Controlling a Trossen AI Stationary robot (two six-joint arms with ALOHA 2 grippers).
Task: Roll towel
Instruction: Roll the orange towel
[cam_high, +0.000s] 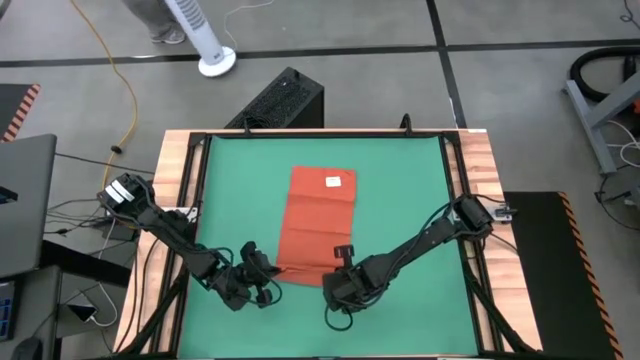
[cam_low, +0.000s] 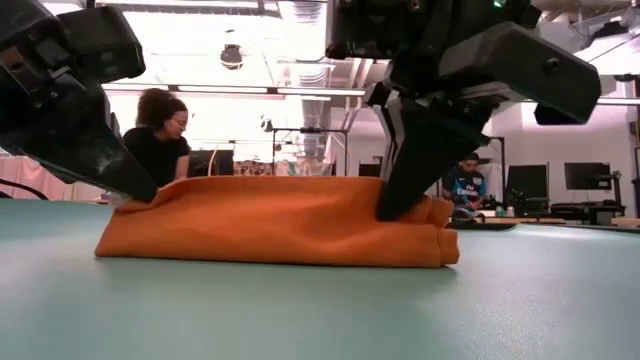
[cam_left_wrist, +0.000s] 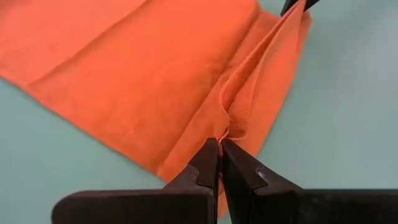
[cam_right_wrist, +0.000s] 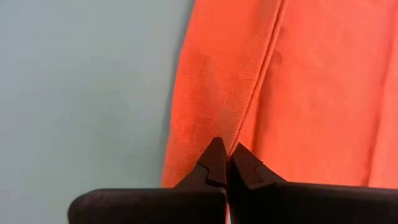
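Observation:
The orange-red towel (cam_high: 320, 220) lies flat on the green mat (cam_high: 400, 170), long axis running near to far, its white tag (cam_high: 334, 181) near the far edge. Its near edge is folded over into a low ridge (cam_low: 280, 215). My left gripper (cam_high: 268, 272) is shut on the near left corner of that fold. My right gripper (cam_high: 340, 270) is shut on the near right corner. My left gripper pinches the raised fold of the towel's near edge (cam_left_wrist: 225, 127) between its two fingertips, at the left corner. The fingers slant down from the near left. The cloth puckers at the tips; the rest of the towel lies on the mat. My right gripper pinches the folded near edge (cam_right_wrist: 231, 140) between its two fingertips, at the right corner. The fingers slant down from above (cam_low: 405, 190). The fold stands slightly raised; the towel beyond it lies flat on the mat.
The mat sits in a wooden-edged table frame (cam_high: 480, 160) with open green surface on all sides of the towel. People sit in the room beyond the table (cam_low: 160, 135). A white fan base (cam_high: 215, 62) stands on the floor behind.

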